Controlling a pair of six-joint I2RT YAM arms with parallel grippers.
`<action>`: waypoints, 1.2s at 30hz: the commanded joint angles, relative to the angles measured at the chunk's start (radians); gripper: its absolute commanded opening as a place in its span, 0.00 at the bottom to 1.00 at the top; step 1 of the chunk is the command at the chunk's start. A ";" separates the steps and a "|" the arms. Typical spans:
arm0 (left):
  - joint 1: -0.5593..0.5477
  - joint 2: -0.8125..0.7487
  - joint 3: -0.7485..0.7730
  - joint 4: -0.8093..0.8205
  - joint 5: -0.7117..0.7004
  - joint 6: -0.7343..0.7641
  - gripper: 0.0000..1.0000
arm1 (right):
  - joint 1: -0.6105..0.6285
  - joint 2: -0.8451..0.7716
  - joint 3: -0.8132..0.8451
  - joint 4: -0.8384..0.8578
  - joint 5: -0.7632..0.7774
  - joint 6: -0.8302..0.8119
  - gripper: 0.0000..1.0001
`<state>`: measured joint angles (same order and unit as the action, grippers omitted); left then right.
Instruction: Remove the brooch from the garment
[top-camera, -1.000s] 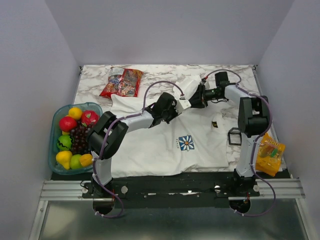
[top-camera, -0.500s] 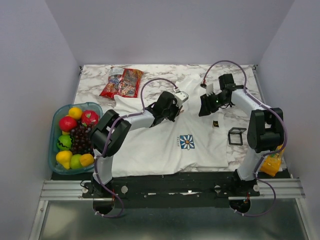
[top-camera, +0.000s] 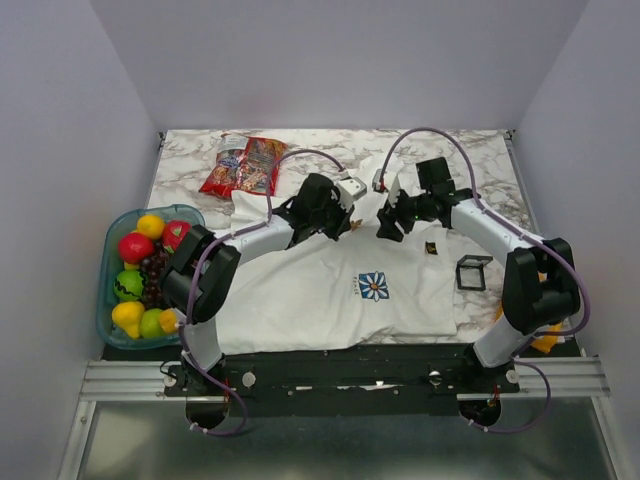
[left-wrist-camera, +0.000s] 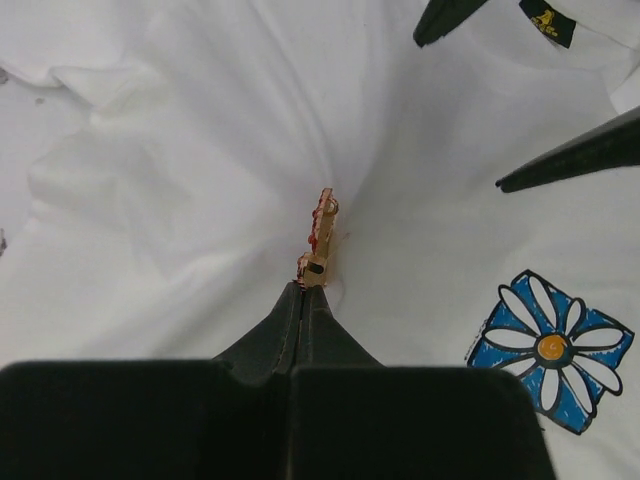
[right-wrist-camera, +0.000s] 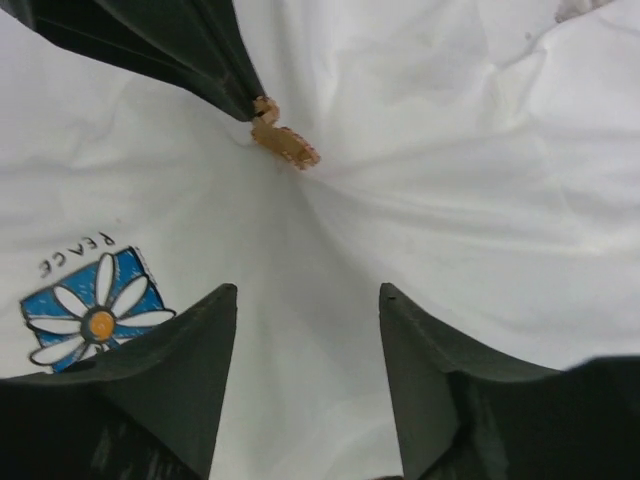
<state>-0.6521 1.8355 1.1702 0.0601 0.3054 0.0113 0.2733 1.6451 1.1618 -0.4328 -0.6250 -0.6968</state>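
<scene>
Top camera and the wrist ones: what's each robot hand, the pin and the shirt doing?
left gripper: shut on the brooch.
right gripper: open, holding nothing, above the garment.
brooch: pinched at its lower end, seemingly fastened to the cloth.
garment: spread out, puckered up toward the brooch.
fruit basket: full of fruit.

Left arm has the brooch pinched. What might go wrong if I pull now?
1. The shirt puckers toward the brooch, so it looks still pinned. Pulling may drag or tear it, since the right gripper is open and grips nothing.
2. The left gripper pinches only the brooch's end at its fingertips, so it may slip free.
</scene>
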 joint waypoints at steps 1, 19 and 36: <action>0.040 -0.071 0.005 -0.086 0.058 0.091 0.00 | 0.038 0.015 -0.045 0.112 -0.002 0.114 0.69; 0.080 -0.101 -0.057 -0.174 0.270 0.067 0.00 | 0.061 0.048 0.044 0.068 -0.171 0.353 0.72; 0.123 -0.004 -0.009 -0.180 0.393 0.027 0.00 | 0.073 0.200 0.176 -0.057 -0.214 0.359 0.72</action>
<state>-0.5377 1.8080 1.1313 -0.1085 0.6415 0.0544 0.3325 1.8122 1.2949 -0.4740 -0.8177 -0.3634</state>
